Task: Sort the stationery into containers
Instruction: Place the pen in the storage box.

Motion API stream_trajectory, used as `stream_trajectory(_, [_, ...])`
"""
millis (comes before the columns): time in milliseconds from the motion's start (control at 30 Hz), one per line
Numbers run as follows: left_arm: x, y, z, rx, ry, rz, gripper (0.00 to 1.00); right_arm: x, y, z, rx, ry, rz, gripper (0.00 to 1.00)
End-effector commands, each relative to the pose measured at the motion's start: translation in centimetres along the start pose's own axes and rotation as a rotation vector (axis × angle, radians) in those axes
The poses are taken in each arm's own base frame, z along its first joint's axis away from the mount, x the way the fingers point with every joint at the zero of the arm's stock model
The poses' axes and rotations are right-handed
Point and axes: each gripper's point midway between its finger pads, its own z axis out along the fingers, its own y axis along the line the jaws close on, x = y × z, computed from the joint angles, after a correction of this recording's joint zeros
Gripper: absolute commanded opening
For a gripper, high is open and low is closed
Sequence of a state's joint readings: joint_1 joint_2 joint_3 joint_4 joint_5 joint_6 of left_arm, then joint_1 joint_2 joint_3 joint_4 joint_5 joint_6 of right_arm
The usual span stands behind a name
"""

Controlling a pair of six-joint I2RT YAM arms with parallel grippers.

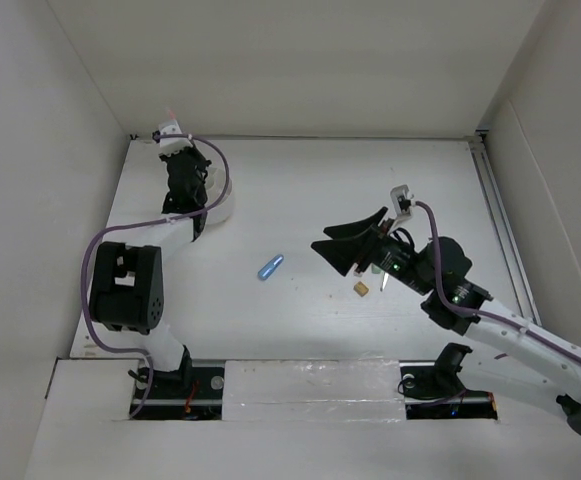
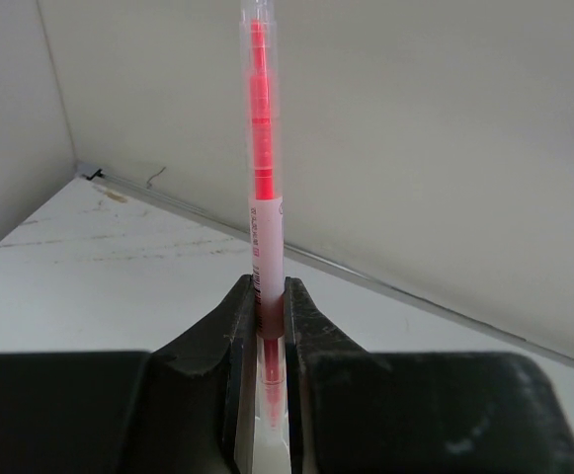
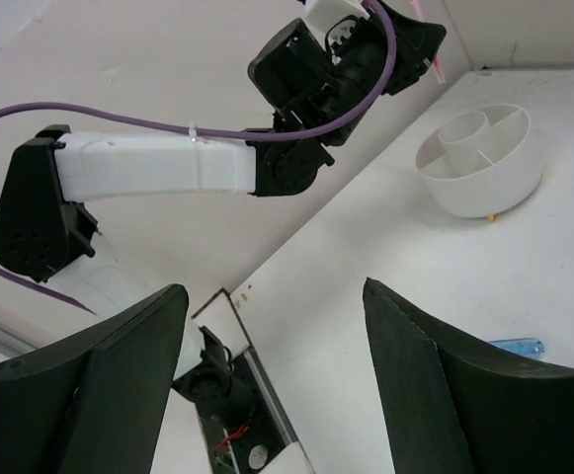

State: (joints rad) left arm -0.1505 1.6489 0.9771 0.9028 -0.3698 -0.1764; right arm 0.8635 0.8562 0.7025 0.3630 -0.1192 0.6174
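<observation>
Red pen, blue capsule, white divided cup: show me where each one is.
red pen [image 2: 264, 197], left wrist view, middle of its barrel.
blue capsule [image 1: 270, 267], top external view, its middle.
white divided cup [image 3: 479, 193], right wrist view, its outer wall.

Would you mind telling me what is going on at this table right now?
Two robot arms are sorting stationery. The left pincer is shut on a red pen, raised above the table near the divided white cup at the far left. The right pincer is open and empty, hovering close to a tan eraser cube. A blue capsule lies loose mid-table.
</observation>
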Motion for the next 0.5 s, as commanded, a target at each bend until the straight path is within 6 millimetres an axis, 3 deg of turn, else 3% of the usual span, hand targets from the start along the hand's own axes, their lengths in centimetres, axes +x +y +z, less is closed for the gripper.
stream_trajectory(0, [-2.5,-0.6,0.3,0.02,-0.094,-0.018,0.0,-0.7,1.0,-0.4,-0.039,-0.026,-0.006,0.78])
stream_trajectory(167, [0.7,-0.8,0.6,0.046,-0.015,0.003,0.0,-0.5,1.2,-1.3,-0.049,-0.041,-0.006,0.78])
stream_trajectory(267, [1.1,-1.8,1.0,0.087,0.011,0.01,0.0,-0.5,1.7,-2.0,-0.07,-0.052,0.003,0.78])
stream_trajectory(467, [2.0,-1.7,0.9,0.092,0.032,0.008,0.0,-0.1,2.1,-2.4,-0.092,-0.065,0.006,0.78])
